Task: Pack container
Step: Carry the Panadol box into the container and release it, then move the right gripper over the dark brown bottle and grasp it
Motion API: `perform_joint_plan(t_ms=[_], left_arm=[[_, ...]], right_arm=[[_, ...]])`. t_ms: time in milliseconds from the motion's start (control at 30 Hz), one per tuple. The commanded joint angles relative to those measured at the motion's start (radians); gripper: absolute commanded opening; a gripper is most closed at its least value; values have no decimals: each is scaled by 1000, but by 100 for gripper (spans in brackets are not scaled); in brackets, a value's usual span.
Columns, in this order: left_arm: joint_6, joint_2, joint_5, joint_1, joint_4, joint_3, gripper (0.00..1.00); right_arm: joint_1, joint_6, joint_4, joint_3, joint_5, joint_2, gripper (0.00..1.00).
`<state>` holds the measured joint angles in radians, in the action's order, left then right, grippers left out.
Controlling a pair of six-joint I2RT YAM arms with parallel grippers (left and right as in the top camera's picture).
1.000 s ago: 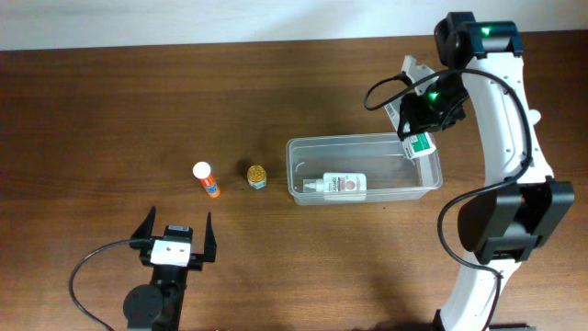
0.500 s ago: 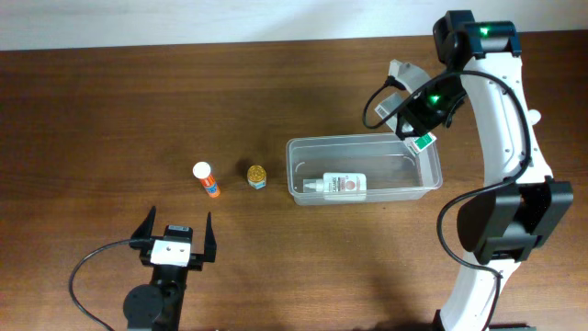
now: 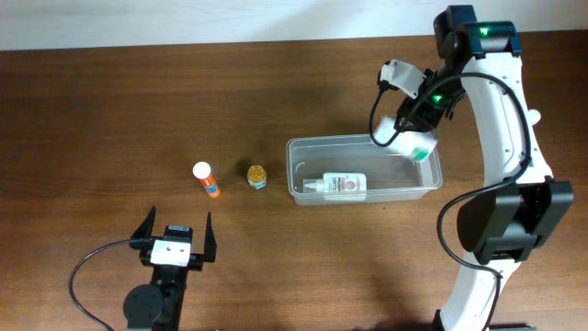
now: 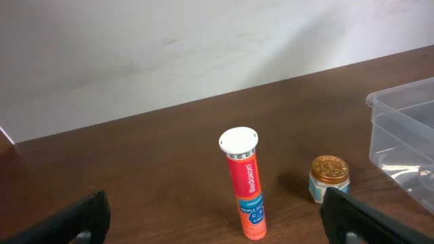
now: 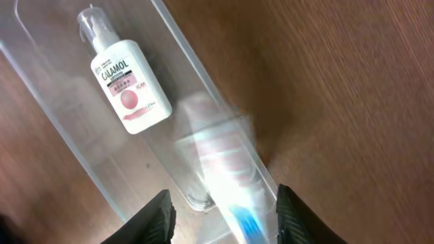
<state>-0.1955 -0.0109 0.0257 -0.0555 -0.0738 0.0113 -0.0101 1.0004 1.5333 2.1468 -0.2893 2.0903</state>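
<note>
The clear plastic container point(image 3: 363, 141) sits right of centre; it also shows in the right wrist view point(image 5: 74, 129) and at the right edge of the left wrist view point(image 4: 407, 118). A white Calamol bottle point(image 3: 342, 185) point(image 5: 125, 78) lies inside it. My right gripper point(image 3: 413, 138) point(image 5: 224, 210) hovers over the container's right end with its fingers partly open. A white box with green and blue print point(image 3: 421, 150) point(image 5: 220, 159) is motion-blurred between the fingers, above the container's corner. My left gripper point(image 3: 175, 234) point(image 4: 213, 217) is open and empty near the front left.
An orange Redoxon tube with a white cap point(image 3: 207, 180) point(image 4: 245, 183) and a small gold-lidded jar point(image 3: 256, 175) point(image 4: 329, 177) stand on the wooden table left of the container. A pale wall runs along the table's far edge.
The right gripper turned and tipped over the container's right end and opened; the white box it held is now blurred and loose between the fingers. The left arm has not moved.
</note>
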Motion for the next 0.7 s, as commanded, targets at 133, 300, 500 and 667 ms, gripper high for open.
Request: perform_joint_plan(t_ms=[133,300,500,667], left_arm=[[-16,5,-4,6,-6,-2,99],[-16,5,-4,6,-6,-2,99],[-16,5,-4,6,-6,-2,99],[-16,5,-4,6,-6,-2,99]], right_arm=[[-11,42,17,0,-17,32,41],[-10,23,-28,0,-10,32,38],[-1,-304,-190,2,177,31,39],[58,-499,-276,2,261,31,44]])
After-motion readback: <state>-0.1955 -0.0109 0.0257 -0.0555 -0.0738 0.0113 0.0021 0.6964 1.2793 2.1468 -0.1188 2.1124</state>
